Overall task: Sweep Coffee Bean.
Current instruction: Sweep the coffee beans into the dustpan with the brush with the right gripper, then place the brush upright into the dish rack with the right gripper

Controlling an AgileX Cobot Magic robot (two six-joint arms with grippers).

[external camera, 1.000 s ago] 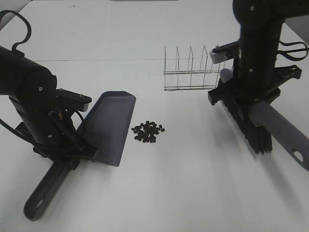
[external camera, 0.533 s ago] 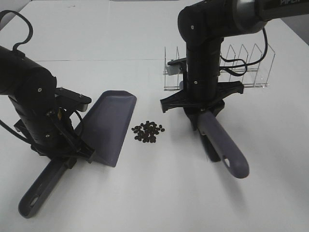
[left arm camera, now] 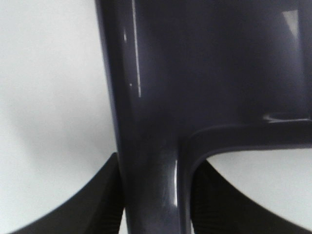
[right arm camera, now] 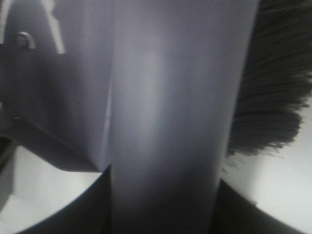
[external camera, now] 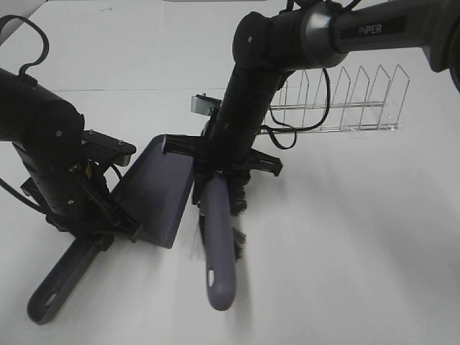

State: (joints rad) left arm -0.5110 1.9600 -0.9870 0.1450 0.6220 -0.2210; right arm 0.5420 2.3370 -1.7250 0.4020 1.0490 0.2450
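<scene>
White tabletop [external camera: 359, 251] fills the high view, with a wire rack [external camera: 345, 100] standing at the upper right of the frame. At the left of the frame the left gripper [external camera: 100, 233] holds a grey-purple dustpan [external camera: 154, 190] by its handle, the pan's open edge facing the middle; the left wrist view shows its dark fingers [left arm camera: 97, 200] pressed against both sides of that handle. The right gripper [external camera: 215, 169] reaches across to the centre and pinches a brush [external camera: 219, 251] of the same colour, whose handle points toward the bottom of the frame and whose black bristles [external camera: 238, 208] sit just beside the pan's edge. The coffee beans cannot be seen in any view; arm and brush cover the patch of table beside the pan
</scene>
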